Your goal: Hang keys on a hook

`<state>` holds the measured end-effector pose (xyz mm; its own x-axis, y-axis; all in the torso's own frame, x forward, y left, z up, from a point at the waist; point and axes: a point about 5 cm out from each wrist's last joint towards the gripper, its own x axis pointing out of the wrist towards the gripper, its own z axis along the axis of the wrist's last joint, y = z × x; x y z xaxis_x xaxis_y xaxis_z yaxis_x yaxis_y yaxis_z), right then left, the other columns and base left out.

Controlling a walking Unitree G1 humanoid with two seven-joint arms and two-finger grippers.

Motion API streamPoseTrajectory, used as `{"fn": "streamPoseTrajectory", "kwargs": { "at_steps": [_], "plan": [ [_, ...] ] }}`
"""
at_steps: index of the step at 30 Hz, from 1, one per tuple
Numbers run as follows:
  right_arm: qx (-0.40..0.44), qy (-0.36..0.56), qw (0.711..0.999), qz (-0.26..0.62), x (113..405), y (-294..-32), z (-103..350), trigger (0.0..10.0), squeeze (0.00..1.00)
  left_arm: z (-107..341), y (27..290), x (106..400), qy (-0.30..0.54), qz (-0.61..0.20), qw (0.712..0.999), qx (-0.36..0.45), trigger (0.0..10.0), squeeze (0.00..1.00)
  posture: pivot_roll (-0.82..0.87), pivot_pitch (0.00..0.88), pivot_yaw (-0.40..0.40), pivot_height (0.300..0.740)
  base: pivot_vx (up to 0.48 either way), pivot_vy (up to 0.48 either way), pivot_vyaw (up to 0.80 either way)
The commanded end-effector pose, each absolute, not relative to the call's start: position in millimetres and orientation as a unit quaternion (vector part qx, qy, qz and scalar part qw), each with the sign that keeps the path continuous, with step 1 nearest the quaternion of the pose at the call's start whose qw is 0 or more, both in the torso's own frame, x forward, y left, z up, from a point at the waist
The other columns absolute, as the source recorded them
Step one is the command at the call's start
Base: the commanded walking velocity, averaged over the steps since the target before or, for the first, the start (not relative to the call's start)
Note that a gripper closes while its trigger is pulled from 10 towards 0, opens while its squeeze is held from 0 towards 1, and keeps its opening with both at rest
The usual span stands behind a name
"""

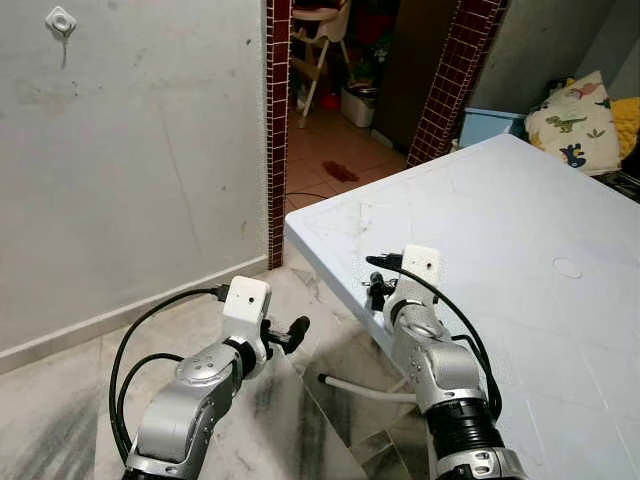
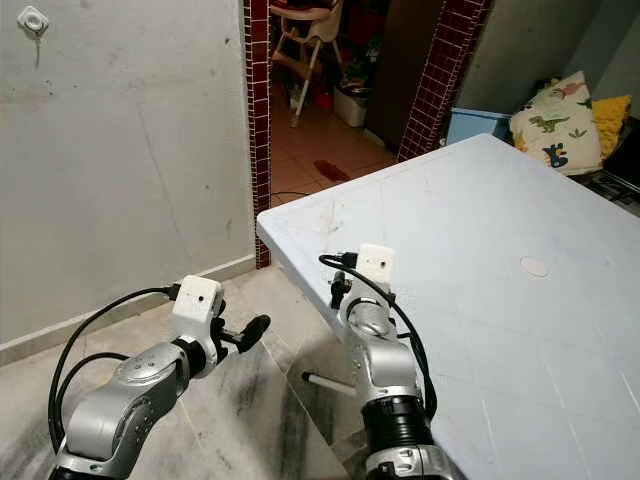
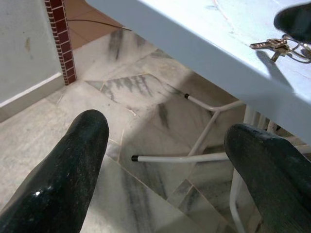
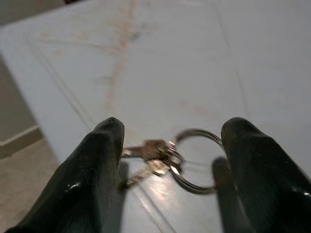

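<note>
A small bunch of keys (image 4: 160, 156) on a wire ring lies on the pale blue table (image 1: 520, 220), close to its near left edge. My right gripper (image 4: 172, 128) is down at the tabletop, open, with one black finger on each side of the keys and not closed on them. In the left wrist view the keys (image 3: 274, 46) rest flat on the table. My left gripper (image 1: 293, 331) hangs open over the marble floor, left of the table and about level with its top. A white hook (image 1: 60, 20) sits high on the grey wall at the far left.
White tubular table legs (image 1: 365, 390) stand under the edge between my arms. A doorway with red brick pillars (image 1: 280, 120) opens behind the table, with a high chair (image 1: 320, 40) inside. A blue box (image 1: 490, 125) and dinosaur-print cushions (image 1: 575, 120) lie at the back right.
</note>
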<state>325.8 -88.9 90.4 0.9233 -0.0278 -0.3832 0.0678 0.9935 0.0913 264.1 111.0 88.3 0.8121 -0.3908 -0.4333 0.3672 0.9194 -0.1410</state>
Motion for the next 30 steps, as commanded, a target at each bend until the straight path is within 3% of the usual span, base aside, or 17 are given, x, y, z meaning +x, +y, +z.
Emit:
{"fn": "streamPoseTrajectory", "kwargs": {
  "at_steps": [1, 14, 24, 30],
  "plan": [
    [0.051, 0.175, 0.983, -0.008, 329.2, -80.8, 99.1, 10.0, 0.00, 93.1, 111.6, 264.1, 0.225, -0.196, 0.954, -0.015, 10.0, 0.00, 0.14, 0.000, -0.097, 0.740, 0.000, 0.000, 0.00],
    [-0.106, 0.114, 0.988, 0.016, 339.9, -66.7, 94.9, 10.0, 0.00, 95.0, 110.8, 265.7, 0.221, -0.196, 0.955, -0.013, 10.0, 0.00, 0.15, 0.000, -0.094, 0.740, 0.000, 0.000, 0.00],
    [-0.130, 0.113, 0.985, -0.012, 339.7, -86.7, 85.4, 10.0, 0.00, 94.8, 112.5, 265.3, 0.222, -0.194, 0.956, -0.011, 10.0, 0.00, 0.15, 0.000, -0.092, 0.740, 0.000, 0.000, 0.00],
    [-0.157, 0.133, 0.978, -0.040, 331.9, -112.7, 69.3, 10.0, 0.00, 95.5, 111.9, 266.8, 0.220, -0.198, 0.955, -0.009, 10.0, 0.00, 0.15, 0.000, -0.085, 0.740, 0.000, 0.000, 0.00]
  ]
}}
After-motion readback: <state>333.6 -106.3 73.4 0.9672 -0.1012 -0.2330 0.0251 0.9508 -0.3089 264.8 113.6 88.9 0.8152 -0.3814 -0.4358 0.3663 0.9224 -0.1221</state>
